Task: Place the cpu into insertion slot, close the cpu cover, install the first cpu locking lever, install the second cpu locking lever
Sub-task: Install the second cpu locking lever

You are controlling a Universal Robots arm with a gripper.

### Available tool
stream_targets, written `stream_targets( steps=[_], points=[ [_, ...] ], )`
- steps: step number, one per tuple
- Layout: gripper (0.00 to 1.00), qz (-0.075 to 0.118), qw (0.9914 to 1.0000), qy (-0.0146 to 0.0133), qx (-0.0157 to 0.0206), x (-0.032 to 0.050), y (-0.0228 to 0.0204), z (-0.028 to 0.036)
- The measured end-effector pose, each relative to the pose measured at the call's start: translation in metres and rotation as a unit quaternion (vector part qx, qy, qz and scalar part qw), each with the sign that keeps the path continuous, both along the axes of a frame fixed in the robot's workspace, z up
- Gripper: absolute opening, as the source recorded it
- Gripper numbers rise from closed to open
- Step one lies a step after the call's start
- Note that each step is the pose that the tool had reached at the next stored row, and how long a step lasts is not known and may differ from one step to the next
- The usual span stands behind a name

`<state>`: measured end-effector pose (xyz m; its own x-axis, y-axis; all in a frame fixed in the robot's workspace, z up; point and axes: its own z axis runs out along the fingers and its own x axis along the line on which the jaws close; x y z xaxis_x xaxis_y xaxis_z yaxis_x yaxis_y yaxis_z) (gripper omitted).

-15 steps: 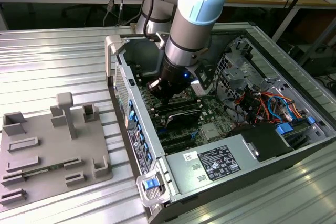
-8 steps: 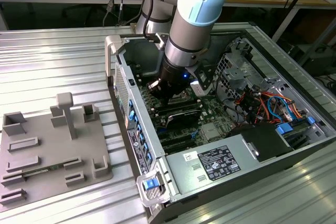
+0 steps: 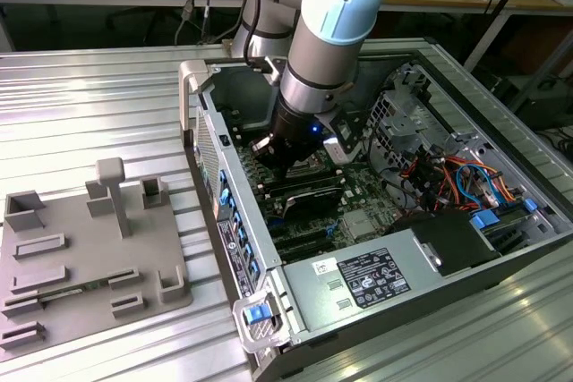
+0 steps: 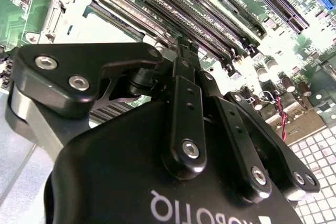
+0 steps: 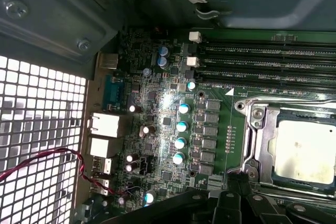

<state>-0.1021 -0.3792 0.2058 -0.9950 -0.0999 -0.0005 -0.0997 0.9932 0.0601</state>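
Observation:
The cpu point(image 5: 307, 150), a pale silvery square, lies in the insertion slot point(image 5: 252, 169) on the green motherboard. The cpu cover point(image 5: 261, 140), a thin silver frame, lies flat around it. A thin metal lever rod point(image 5: 286, 100) runs along the socket edge nearest the memory slots. My gripper point(image 5: 236, 182) is low over the board, just off one socket corner. In the second wrist view its black fingers meet at the gripper tip point(image 4: 182, 51), shut, with nothing visibly between them, beside the socket point(image 4: 68, 3). The exterior view shows the gripper point(image 3: 285, 165) deep inside the open computer case.
Long black memory slots point(image 5: 268, 59) run beside the socket. A perforated case wall point(image 5: 37, 145) with a red and black cable point(image 5: 47, 156) lies past the rear ports. A labelled power supply point(image 3: 376, 275) and drive cables point(image 3: 457, 176) crowd the case. A grey fixture plate point(image 3: 81, 248) sits at the exterior view's left.

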Motion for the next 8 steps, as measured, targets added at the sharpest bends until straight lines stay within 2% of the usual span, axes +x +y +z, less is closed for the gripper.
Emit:
stream_targets(
  steps=[8],
  points=[
    [0.11,0.0,1.0,0.0001,-0.0001,0.0,0.0001,-0.0032]
  ],
)
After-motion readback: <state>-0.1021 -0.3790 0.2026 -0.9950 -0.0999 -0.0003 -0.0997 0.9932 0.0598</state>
